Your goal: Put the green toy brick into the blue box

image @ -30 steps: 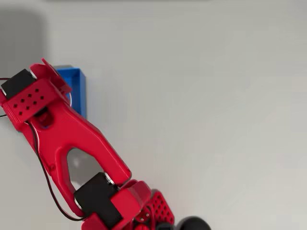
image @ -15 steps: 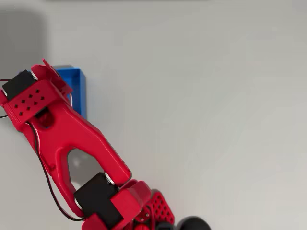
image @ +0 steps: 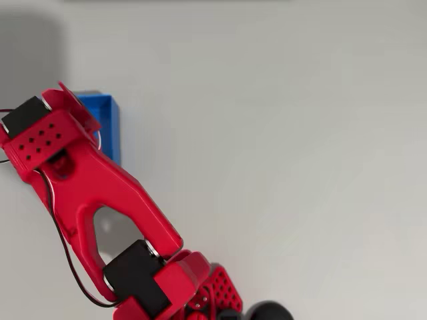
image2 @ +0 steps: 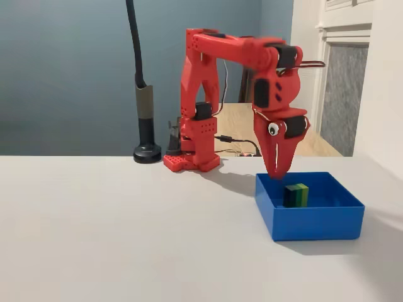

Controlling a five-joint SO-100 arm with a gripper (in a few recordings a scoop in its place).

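The blue box [image2: 315,221] stands open-topped on the white table at the right of the fixed view. Inside it, on the floor near the middle, rests the green toy brick [image2: 298,195], upright, its darker side turned toward the camera. My red gripper [image2: 277,172] hangs point-down just above the box's back left part, left of the brick and apart from it, its fingers together and holding nothing. In the overhead view my wrist covers most of the blue box [image: 109,127], leaving a strip of its right wall and hiding the brick.
My arm's base [image2: 191,158] sits at the back of the table, with a black gooseneck stand [image2: 147,129] to its left. Bare table stretches left of and in front of the box.
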